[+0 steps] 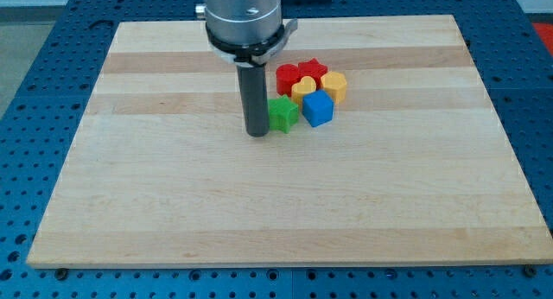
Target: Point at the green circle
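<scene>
1. Wooden board (173,213) is carrying everything, and all the blocks are sitting in one tight cluster near the view's top, slightly right of centre.
2. Dark rod is coming down from the arm's grey housing, and my tip (257,133) is resting on the wood just to the view's left of the cluster. It has no jaws, so it is neither open nor closed and is holding nothing.
3. Blocks, roughly by apparent size: blue cube (318,109), red block (287,77), red star (313,70), yellow block (335,86), yellow heart (302,91), green block (282,114).
4. Green is showing on only one piece, and its outline is looking notched, more like a star (I cannot make out a round green block, unless the rod is hiding it).
5. Pointing well is, I judge, meaning halting the tip beside the green piece without nudging it into the blue cube; they are already looking touching or nearly so.
</scene>
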### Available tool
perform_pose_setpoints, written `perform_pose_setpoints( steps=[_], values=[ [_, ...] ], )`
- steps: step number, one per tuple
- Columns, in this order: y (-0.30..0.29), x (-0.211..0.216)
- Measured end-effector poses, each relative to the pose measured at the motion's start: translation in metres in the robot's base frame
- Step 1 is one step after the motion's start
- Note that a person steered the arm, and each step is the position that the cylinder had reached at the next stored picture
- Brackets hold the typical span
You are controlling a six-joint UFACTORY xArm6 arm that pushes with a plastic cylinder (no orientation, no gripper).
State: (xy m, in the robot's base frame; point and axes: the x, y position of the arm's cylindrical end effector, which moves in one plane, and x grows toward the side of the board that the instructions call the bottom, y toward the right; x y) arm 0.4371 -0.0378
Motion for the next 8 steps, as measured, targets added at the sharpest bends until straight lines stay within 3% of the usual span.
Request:
perform_pose_setpoints(
  steps=[2,3,4,5,6,8],
  values=[
    [-0.004,-0.001],
    [-0.065,-0.004],
    [-0.124,-0.04],
    [-0.133,-0.086],
    [-0.126,-0.127],
    [-0.109,-0.166]
  ],
)
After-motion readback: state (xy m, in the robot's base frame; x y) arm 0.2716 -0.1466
